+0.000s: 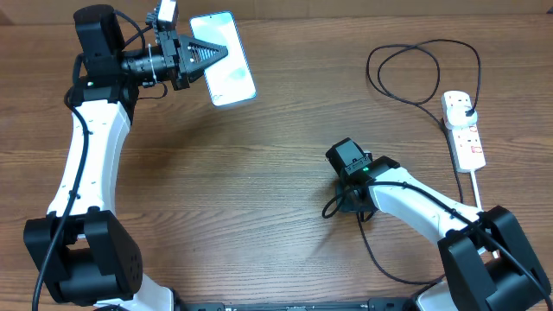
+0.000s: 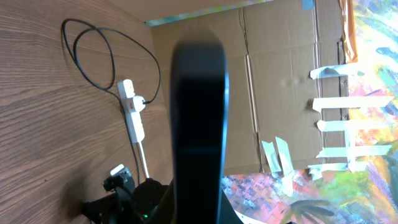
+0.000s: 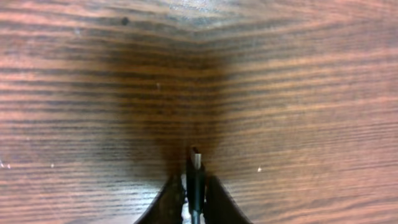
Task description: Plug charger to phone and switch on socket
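The phone (image 1: pixel 226 62), its light-blue screen lit, is held off the table at the back left with my left gripper (image 1: pixel 210 53) shut on its long edge. In the left wrist view the phone (image 2: pixel 199 118) is a dark blurred slab seen edge-on that hides the fingers. The charger cable (image 1: pixel 421 71) loops at the back right, and its plug (image 1: pixel 467 109) sits in the white socket (image 1: pixel 467 136). My right gripper (image 3: pixel 194 184) points down at the wood with the charger's connector tip (image 3: pixel 196 163) pinched between its fingers. In the overhead view, my right gripper (image 1: pixel 338 206) is at table centre-right.
The socket's thick white cord (image 1: pixel 473 186) runs toward the front right beside my right arm. The socket (image 2: pixel 132 109) and cable loop (image 2: pixel 93 53) also show in the left wrist view, with cardboard walls behind the table.
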### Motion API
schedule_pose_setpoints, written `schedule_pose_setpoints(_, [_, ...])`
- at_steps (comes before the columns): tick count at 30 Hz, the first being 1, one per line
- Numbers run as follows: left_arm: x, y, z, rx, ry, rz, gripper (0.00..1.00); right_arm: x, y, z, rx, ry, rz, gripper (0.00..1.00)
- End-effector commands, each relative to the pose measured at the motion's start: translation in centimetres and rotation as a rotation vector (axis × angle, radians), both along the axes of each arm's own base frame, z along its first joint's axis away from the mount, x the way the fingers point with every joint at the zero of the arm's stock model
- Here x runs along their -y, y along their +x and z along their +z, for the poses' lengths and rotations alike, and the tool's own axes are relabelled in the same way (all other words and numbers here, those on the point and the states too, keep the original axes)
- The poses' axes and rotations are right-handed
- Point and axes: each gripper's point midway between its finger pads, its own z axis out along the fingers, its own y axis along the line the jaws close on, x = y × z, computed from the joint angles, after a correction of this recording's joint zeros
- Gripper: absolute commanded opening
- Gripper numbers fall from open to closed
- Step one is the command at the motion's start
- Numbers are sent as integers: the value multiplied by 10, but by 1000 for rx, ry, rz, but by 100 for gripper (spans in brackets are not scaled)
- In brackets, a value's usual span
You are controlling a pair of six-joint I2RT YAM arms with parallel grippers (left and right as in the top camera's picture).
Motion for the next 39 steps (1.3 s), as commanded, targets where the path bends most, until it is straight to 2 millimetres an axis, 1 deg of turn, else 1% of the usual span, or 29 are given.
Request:
schedule_pose_setpoints(1, [1,-4,17,79,9,-11,4,2,-12,-9,-43,12,-14,19])
schedule_pose_setpoints(4, [1,-4,17,78,9,-11,4,3,-14,-9,-50,8,-14,19])
schedule_pose_setpoints(7, [1,-4,17,78,9,-11,4,2,-15,-10,-57,16,-14,11])
schedule_pose_setpoints(11, [1,-4,17,78,9,-11,4,-6,-19,-10,-82,61,-10,9])
schedule_pose_setpoints(14, [1,-4,17,78,9,-11,4,-5,-21,-11,-90,61,-11,9])
schedule_pose_setpoints(15, [1,-4,17,78,9,-11,4,-5,-22,-11,-94,58,-11,10])
schedule_pose_setpoints(17, [1,-4,17,78,9,-11,4,-3,-25,-11,-105,52,-12,15])
schedule_pose_setpoints(20, [1,-4,17,78,9,-10,4,-4,-26,-11,-110,53,-12,16])
schedule_pose_setpoints(23, [1,-4,17,49,1,-9,4,-5,-27,-11,-118,65,-12,15])
schedule_pose_setpoints(25, [1,-6,18,32,-9,-19,4,-10,-30,-11,-133,90,-11,11])
schedule_pose_setpoints(27, [0,-6,18,34,-9,-18,4,-12,-33,-11,-147,103,-11,11])
schedule_pose_setpoints(31, [-1,-4,17,52,0,-7,4,-11,-33,-11,-148,101,-10,8])
schedule_pose_setpoints(35, [-1,-4,17,70,5,-8,4,-11,-30,-11,-134,96,-3,10])
schedule_pose_setpoints(38, [-1,-4,17,74,6,-9,4,-9,-22,-11,-98,79,-3,17])
schedule_pose_setpoints(39, [-1,-4,17,73,6,-9,4,-9,-21,-11,-95,81,-3,18])
